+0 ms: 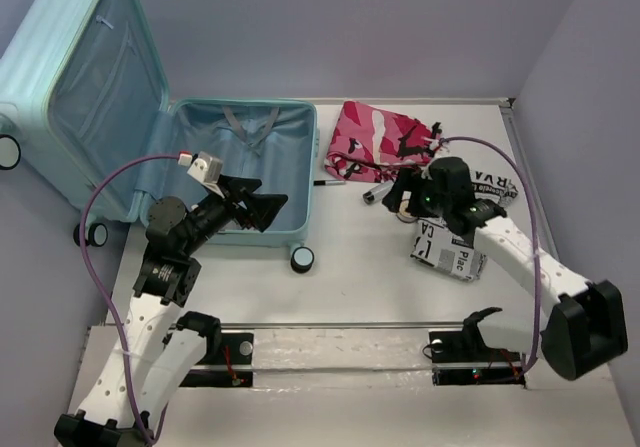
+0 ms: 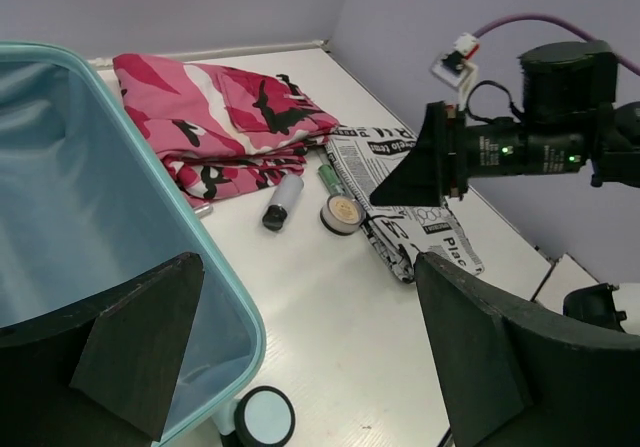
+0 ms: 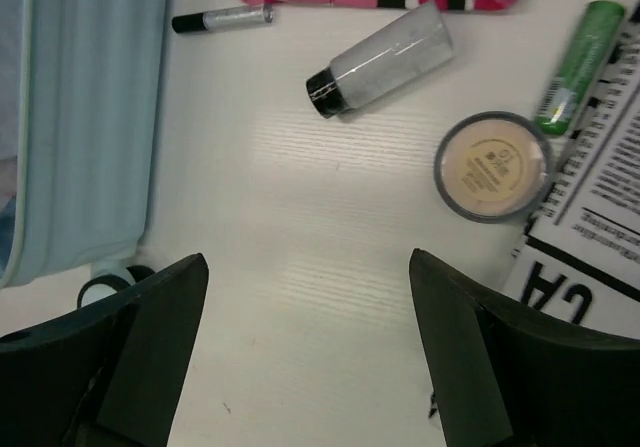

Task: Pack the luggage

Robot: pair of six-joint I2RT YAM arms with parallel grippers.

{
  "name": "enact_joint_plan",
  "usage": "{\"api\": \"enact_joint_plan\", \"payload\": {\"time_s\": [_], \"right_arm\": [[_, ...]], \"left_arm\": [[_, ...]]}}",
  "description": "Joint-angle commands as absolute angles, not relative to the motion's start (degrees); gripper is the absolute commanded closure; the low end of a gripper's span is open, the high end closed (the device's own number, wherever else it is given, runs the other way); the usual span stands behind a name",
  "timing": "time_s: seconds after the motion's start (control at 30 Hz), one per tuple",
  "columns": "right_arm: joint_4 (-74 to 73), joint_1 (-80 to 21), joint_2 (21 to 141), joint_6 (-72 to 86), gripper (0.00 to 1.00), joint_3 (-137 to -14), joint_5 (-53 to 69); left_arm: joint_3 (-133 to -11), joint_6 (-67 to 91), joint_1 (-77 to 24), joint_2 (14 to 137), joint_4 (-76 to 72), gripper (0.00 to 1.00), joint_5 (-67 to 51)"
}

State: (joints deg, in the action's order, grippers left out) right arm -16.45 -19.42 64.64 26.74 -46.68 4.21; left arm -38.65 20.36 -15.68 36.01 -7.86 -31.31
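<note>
The pale mint-blue luggage (image 1: 292, 127) lies open at the left, its lid leaning up at the far left; its inside looks bare. My left gripper (image 1: 265, 205) is open and empty above the case's near right corner (image 2: 215, 297), its jaws held level. My right gripper (image 1: 398, 195) is open and empty above the table (image 3: 308, 257). Ahead of it lie a grey bottle with a black cap (image 3: 385, 57), a round beige compact (image 3: 492, 165) and a green tube (image 3: 578, 62).
A pink-and-white patterned cloth (image 1: 380, 139) lies at the back, right of the case. A silver pen-like stick (image 3: 222, 17) lies beside the case. A newsprint-patterned pouch (image 1: 450, 252) lies under the right arm. A case wheel (image 1: 301, 259) sticks out at the front.
</note>
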Motion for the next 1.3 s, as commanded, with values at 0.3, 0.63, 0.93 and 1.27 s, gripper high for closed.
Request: {"api": "enact_joint_plan", "payload": {"time_s": [0.3,0.63,0.93,1.27], "right_arm": [[-7.65,-27.25,94.10,33.83,0.19,-62.22,-16.69],[-8.96,-27.25,106.08,38.32,0.21,-68.82,-20.30],[-9.67,-27.25,110.83,39.81,0.57,-70.41,-22.15],[-6.68,-32.07,89.31,33.41,0.80,-65.30,-17.96]], "left_arm": [[-40.34,17.93,-15.91,33.66,-7.21,0.01,-30.24],[-40.34,17.58,-16.44,33.49,-7.12,0.01,-30.23],[-40.34,17.67,-16.79,33.40,-7.12,0.01,-30.32],[-40.78,18.72,-16.79,33.58,-6.07,0.01,-24.71]]}}
